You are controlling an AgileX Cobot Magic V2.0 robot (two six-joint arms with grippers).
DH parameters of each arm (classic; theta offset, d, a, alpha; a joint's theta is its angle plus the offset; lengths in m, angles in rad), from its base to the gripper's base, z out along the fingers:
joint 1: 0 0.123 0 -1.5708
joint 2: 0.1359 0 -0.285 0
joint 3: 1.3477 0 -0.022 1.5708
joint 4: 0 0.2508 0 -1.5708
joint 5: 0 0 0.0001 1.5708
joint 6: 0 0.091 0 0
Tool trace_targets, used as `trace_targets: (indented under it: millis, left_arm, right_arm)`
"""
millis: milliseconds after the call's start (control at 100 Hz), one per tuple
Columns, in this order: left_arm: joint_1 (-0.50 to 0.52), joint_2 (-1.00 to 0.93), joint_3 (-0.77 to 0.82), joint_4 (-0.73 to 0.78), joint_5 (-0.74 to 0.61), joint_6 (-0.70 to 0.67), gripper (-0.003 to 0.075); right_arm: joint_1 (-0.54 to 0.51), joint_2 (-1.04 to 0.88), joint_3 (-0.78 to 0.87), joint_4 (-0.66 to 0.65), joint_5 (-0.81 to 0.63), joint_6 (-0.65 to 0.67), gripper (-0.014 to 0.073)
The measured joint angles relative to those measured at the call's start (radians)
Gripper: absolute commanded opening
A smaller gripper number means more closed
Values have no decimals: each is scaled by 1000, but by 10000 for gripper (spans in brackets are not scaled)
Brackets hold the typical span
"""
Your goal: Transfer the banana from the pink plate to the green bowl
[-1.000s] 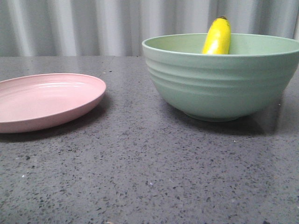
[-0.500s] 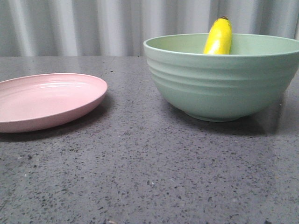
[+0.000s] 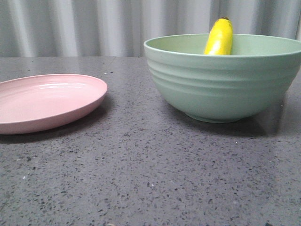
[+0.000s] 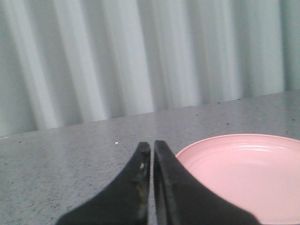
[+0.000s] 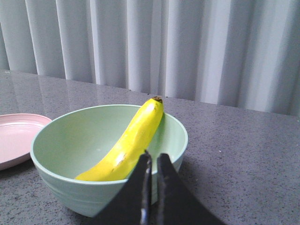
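The right gripper (image 5: 151,161) has its two dark fingers pressed almost together with only a thin slit between them and nothing held; it sits back from the green bowl (image 5: 56,183), on the side nearer the camera, clear of the rim. The left gripper (image 4: 152,150) is in the same state — fingers closed to a narrow seam, empty — and hangs near the edge of the pink plate (image 4: 243,173), not touching it as far as this close, low view lets one judge. Outward from the right fingers, the banana (image 5: 133,140) lies inside the bowl, its lower end down in the basin and its stem tip propped against the far wall, poking just above the rim; that lean looks like the natural resting pose for a long curved thing dropped into a deep round vessel. From the front the banana's tip (image 3: 219,36) shows above the bowl's rim (image 3: 221,55), while the plate (image 3: 47,101) sits bare, well apart to the left on the speckled grey table (image 3: 150,179). With both grippers empty and drawn back, the transfer reads as finished — nothing seems left but to stay clear.
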Motion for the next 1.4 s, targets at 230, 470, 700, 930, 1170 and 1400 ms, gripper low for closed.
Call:
trace_targets:
  millis: [230,470,700,930,1170,1400]
  left_arm:
    - [61,-14,0,-6,276,-11,-20]
    - [63,-14,0,-6,385,-36,-20]
    - [63,-14,-2,-6,385,-37,-20]
    - [63,-14,-2,-6,385,-37,-20]
    - [63,-14,-2,-6,385,-37,-20]
    - [63,-14,-2,-6,385,-38,-20]
  right_arm:
    - [0,0,0,0,-2,0,-64]
    - [0,0,1,0,-2,0,-64]
    - [0,0,1,0,-2,0,-64]
    - [0,0,1,0,-2,0,-64]
    - [0,0,3,0,-4,0,-64]
    - [-137,0,81,-5,-84,0,-64]
